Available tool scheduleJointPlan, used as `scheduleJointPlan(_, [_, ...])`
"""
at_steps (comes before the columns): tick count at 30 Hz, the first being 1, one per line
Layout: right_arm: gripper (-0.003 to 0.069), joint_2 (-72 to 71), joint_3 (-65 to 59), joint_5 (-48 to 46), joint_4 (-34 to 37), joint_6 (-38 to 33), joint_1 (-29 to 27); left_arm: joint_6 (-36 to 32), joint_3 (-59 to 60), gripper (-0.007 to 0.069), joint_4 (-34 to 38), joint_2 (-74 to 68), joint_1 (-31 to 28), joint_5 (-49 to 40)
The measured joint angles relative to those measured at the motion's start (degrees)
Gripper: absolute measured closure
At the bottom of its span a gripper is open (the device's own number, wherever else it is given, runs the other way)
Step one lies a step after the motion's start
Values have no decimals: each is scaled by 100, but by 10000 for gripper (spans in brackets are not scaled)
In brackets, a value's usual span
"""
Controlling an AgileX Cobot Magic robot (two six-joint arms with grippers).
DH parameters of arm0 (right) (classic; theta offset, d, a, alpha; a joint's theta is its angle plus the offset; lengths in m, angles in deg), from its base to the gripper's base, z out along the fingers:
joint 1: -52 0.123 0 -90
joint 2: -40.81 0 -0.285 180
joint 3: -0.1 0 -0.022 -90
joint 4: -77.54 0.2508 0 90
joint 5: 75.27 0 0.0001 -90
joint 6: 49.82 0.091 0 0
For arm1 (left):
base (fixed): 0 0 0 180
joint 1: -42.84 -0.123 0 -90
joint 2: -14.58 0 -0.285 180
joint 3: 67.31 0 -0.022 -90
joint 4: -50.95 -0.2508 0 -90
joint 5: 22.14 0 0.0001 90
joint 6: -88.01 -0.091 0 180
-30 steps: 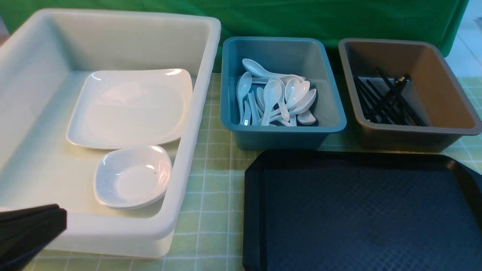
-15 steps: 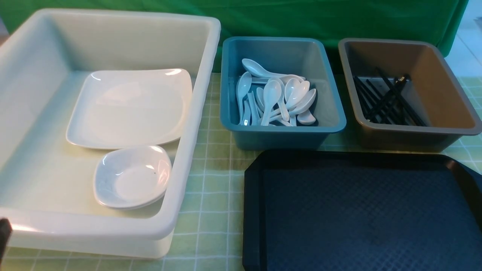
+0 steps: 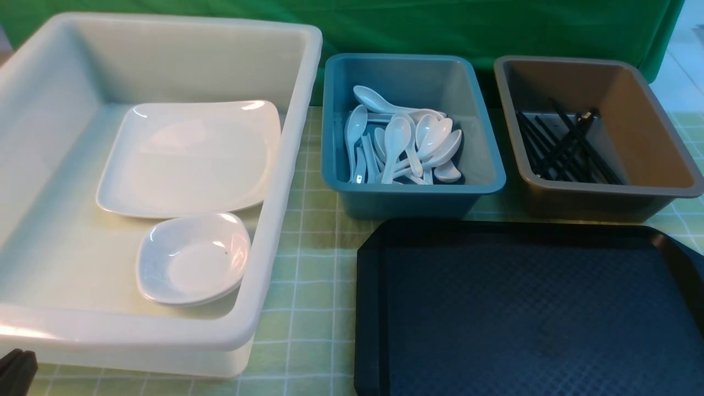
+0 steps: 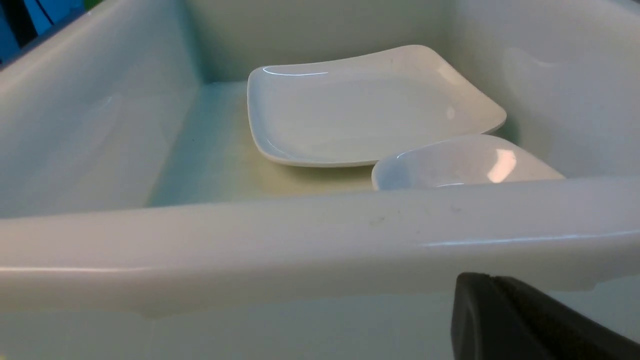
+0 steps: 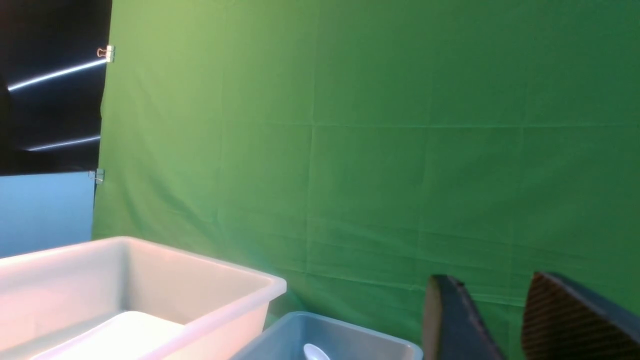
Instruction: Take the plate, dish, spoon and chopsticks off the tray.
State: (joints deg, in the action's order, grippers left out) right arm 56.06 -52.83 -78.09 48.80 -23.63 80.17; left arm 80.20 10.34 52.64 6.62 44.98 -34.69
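Tray (image 3: 528, 308) floor shows bare, so I judge the clearing finished: plate (image 3: 190, 157) and dish (image 3: 192, 258) lie in the tub (image 3: 286, 165), spoons (image 3: 401, 143) in the blue bin (image 3: 412, 192), chopsticks (image 3: 566, 146) in the brown bin (image 3: 605, 190). Left gripper (image 3: 16, 371) sits low at the tub's near outer wall, plate and dish beyond the rim from it; it is closed and empty. Right gripper (image 5: 500, 320) is spread and empty, raised and aimed at the green backdrop (image 5: 350, 125). No item lies nearer either arm for a further pick.
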Motion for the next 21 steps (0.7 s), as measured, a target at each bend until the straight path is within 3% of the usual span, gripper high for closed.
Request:
scheduleJointPlan(17, [419, 0, 0, 0, 0, 0, 0, -2, 0, 634, -15, 10, 0, 0])
scheduleJointPlan(20, [419, 0, 0, 39, 491, -360, 0, -2, 0, 632, -15, 10, 0, 0])
scheduleJointPlan(21, [419, 0, -7, 56, 982, -848, 0, -2, 0, 631, -15, 10, 0, 0])
